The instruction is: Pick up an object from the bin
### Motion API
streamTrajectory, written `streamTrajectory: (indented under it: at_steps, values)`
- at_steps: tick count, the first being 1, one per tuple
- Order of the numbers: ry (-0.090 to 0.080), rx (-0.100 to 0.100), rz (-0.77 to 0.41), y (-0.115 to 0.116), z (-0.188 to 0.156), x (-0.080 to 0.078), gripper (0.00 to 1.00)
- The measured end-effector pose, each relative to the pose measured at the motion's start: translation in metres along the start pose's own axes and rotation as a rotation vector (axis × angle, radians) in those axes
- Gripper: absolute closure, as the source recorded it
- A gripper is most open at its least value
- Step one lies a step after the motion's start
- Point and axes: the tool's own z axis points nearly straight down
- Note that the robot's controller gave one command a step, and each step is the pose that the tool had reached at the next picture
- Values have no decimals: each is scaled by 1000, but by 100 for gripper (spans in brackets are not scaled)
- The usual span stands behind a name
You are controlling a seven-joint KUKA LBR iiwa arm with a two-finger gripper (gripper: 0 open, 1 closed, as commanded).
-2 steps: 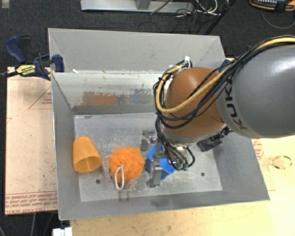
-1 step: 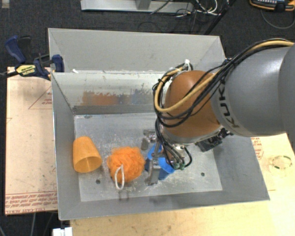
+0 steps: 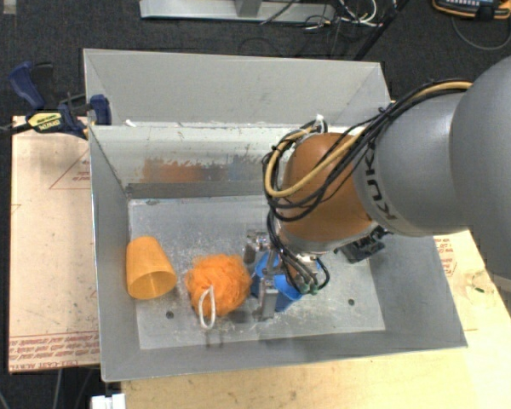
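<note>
The gripper [image 3: 266,281] of the KUKA arm stands low over the floor of the grey metal bin [image 3: 349,309], near its front middle. Whether its fingers are spread or pressed together cannot be made out under the wrist, and nothing can be seen between them. A blue piece [image 3: 281,293] shows at the gripper's tip; it may be part of the robot or a loose thing, and the view does not settle which. Just beside the gripper, on its left in the camera view, lies a fluffy orange mesh bath sponge [image 3: 217,281] with a white cord loop [image 3: 207,306] hanging toward the front wall; contact between the two cannot be confirmed. Farther left, apart from the sponge, an orange plastic cup [image 3: 148,269] lies on its side. By the look of it, the descent is made, while the grasp and the lift out of the bin are not yet done, with both orange things resting on the bin floor.
</note>
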Motion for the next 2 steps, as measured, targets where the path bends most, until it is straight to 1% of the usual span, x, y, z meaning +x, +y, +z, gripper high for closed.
streamTrajectory:
  at_steps: [1,2]
  values:
    - [-6,-4,-105,-19,31,-1,100]
    - [-6,-4,-105,-19,31,-1,100]
